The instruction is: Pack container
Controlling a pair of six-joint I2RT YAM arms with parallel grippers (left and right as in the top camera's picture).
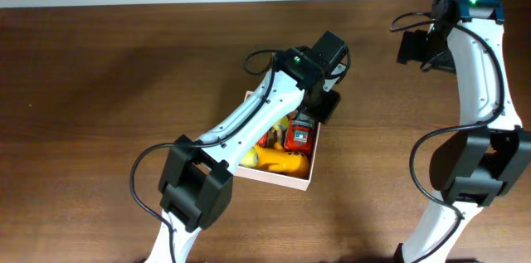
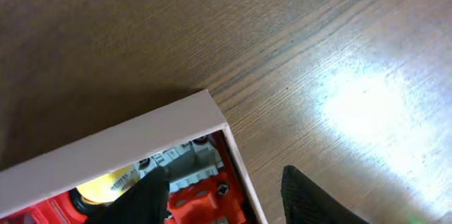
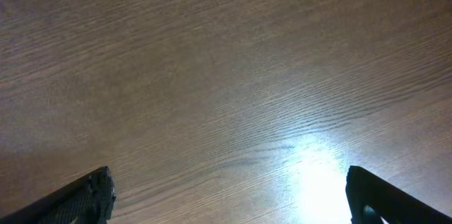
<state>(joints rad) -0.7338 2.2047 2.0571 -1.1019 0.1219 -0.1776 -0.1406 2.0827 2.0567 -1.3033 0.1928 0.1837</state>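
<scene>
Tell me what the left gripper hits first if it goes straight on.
Likely the left gripper meets the thin white wall of the shallow square container, which runs between its fingers; one finger sits over a red plastic toy inside. Depth is unclear.

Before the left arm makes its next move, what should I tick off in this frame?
1. Left fingers straddle one wall of the shallow white square box, one inside and one outside: ok.
2. Wall pinched between them: not ok, a gap shows on the inner side.
3. Red blocky toy and yellow rounded toy lie inside the box: ok.
4. Inner finger clear of the red toy: cannot tell.
5. Right fingers spread wide over the bare brown wooden table, away from the box: ok.
</scene>
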